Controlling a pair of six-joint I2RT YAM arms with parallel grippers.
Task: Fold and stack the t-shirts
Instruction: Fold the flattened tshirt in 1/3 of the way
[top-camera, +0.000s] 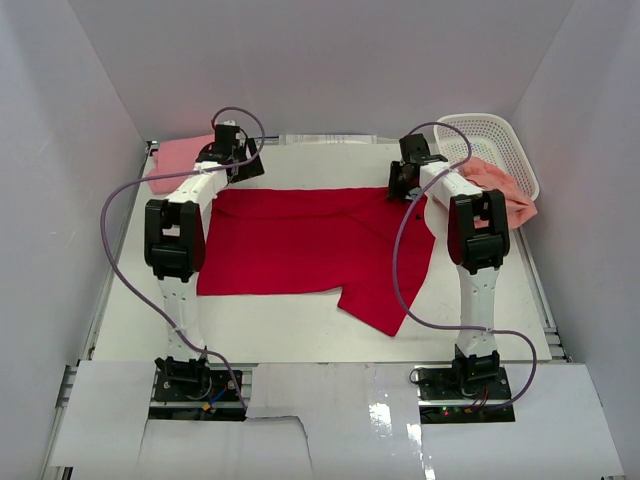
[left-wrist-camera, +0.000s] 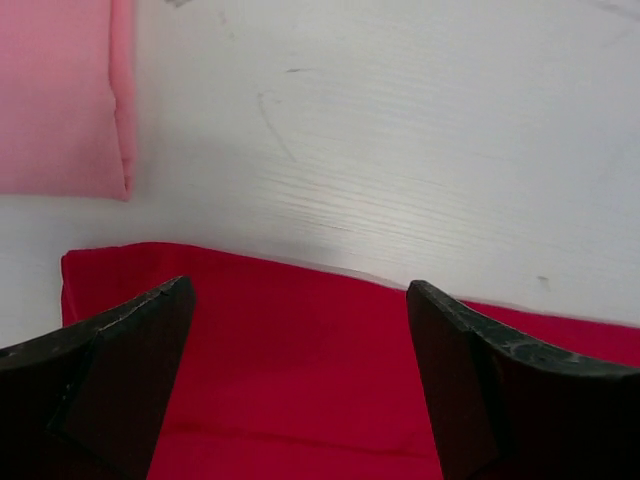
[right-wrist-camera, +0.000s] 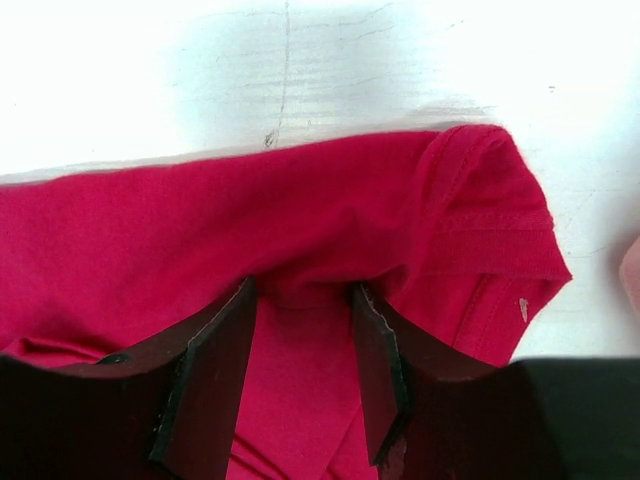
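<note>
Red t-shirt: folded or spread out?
Looks partly folded: the red t-shirt lies as a wide band with a straight far edge, one sleeve sticking out at near right. Not yet a compact fold.

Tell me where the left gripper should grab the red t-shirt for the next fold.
Probably its far left corner, coming straight down from above. The red t-shirt lies flat there, with a straight edge against the table. The open left gripper hangs just inside that corner, so a small shift left should do. Keep clear of the folded pink t-shirt beyond it.
</note>
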